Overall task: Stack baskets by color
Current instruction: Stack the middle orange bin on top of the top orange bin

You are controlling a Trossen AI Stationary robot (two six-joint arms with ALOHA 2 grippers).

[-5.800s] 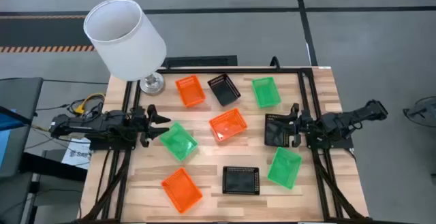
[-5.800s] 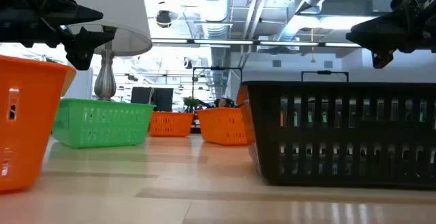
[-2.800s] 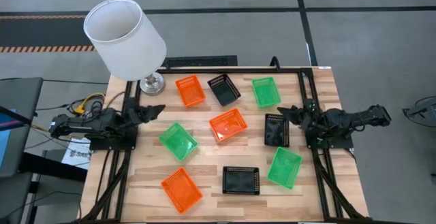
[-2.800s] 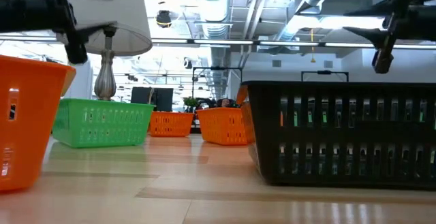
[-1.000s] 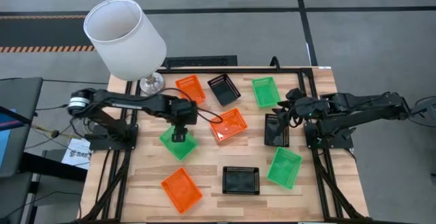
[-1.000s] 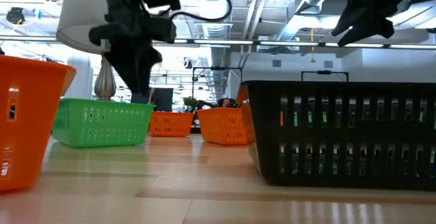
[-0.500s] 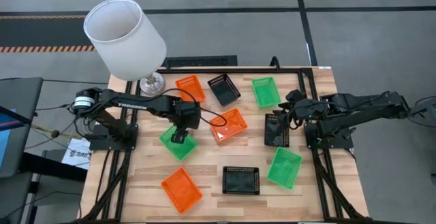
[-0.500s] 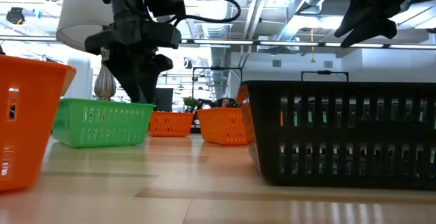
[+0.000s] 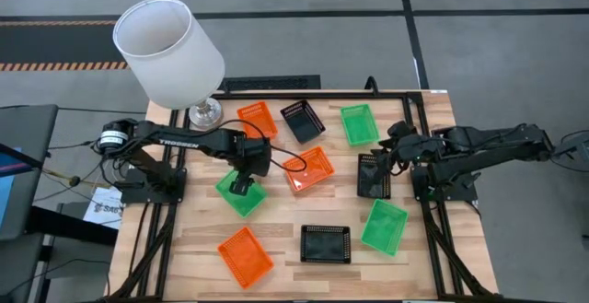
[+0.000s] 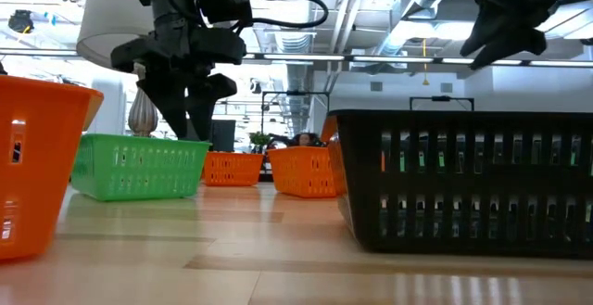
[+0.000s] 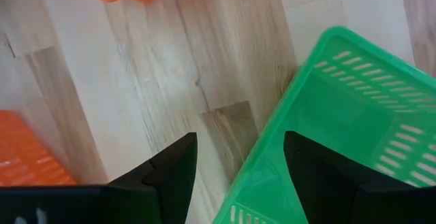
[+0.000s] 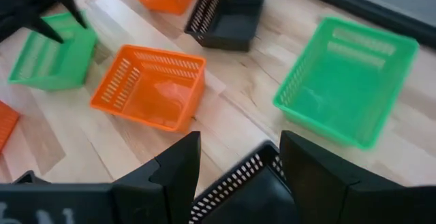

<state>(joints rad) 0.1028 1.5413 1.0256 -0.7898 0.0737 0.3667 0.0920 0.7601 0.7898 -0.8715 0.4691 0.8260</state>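
Left gripper (image 9: 241, 187), jaws apart, straddles a wall of the green basket (image 9: 241, 193) at the table's nine o'clock, ready to pinch. Right gripper (image 9: 386, 156), also wide, hovers over the black basket (image 9: 373, 176) at three o'clock. Next, seemingly: close and lift.

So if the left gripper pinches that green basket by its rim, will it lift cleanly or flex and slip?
The green basket looks like thin translucent plastic with slotted walls, so probably light, and its rim may flex a little. The glossy surface could slip. The left gripper stands open over one edge, so gripped there it would likely hang tilted rather than level.
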